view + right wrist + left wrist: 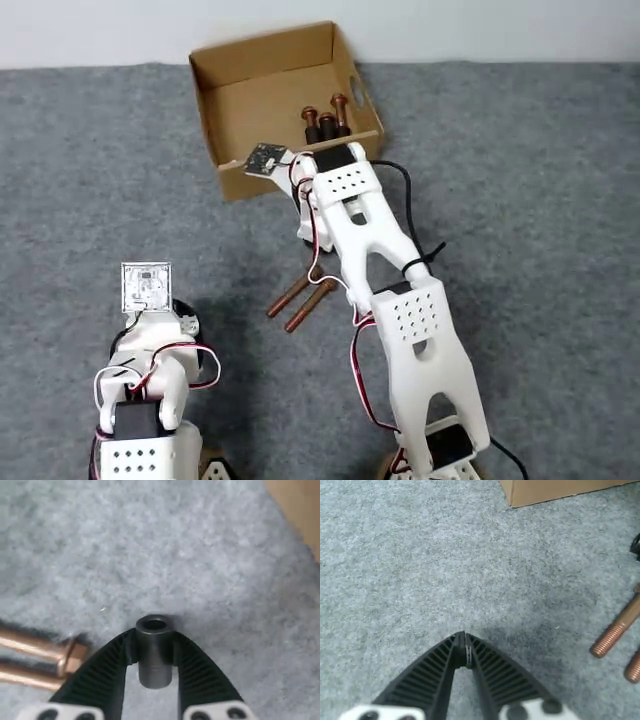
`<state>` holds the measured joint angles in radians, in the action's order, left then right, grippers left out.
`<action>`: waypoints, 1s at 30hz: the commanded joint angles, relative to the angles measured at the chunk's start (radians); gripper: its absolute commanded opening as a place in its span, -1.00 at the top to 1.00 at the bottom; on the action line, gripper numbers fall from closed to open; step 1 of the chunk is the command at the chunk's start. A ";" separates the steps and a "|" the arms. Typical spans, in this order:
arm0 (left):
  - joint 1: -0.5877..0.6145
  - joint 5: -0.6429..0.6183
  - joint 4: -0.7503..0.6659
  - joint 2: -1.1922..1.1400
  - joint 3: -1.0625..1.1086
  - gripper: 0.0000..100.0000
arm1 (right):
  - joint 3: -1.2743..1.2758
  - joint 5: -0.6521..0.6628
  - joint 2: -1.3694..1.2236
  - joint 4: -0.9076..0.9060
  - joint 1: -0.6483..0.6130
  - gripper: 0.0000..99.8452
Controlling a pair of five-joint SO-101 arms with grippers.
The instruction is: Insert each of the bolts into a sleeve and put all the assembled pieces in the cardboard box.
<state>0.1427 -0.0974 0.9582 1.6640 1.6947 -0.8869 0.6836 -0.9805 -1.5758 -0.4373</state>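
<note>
My right gripper point(154, 641) is shut on a black sleeve point(154, 655), whose open bore faces the camera, just above the grey carpet. Beside it lie two copper bolts point(35, 647), side by side; they also lie on the carpet point(300, 300) next to the right arm point(345, 195). The cardboard box point(225, 85) stands at the back and holds three bolts set in sleeves point(326, 122) in its near right corner. My left gripper point(464, 647) is shut with nothing in it, low over bare carpet, with the bolts' threaded ends point(615, 635) off to one side.
The right arm's wrist hangs just in front of the box's front wall point(300, 160). The left arm point(147, 350) sits folded near the front left. A box corner point(555, 490) shows ahead of the left gripper. Grey carpet point(520, 180) covers the table.
</note>
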 commanded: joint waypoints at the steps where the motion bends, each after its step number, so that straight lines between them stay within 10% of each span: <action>1: 0.008 0.009 -0.021 0.000 -0.005 0.99 | -0.132 -0.098 0.008 -0.153 0.004 0.98; 8: 0.006 0.009 -0.021 0.000 -0.005 0.99 | -0.201 -0.292 0.117 -0.222 0.050 0.98; 14: 0.005 0.009 -0.023 0.000 -0.005 0.99 | 0.037 -0.305 0.374 -0.222 0.084 0.98; 30: -0.052 0.008 -0.005 0.005 -0.005 0.99 | 0.730 -0.859 1.112 -0.211 0.142 0.98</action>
<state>0.0997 -0.0944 0.9582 1.6640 1.6947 -0.2102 -0.0990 -0.0384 -1.7538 -0.3084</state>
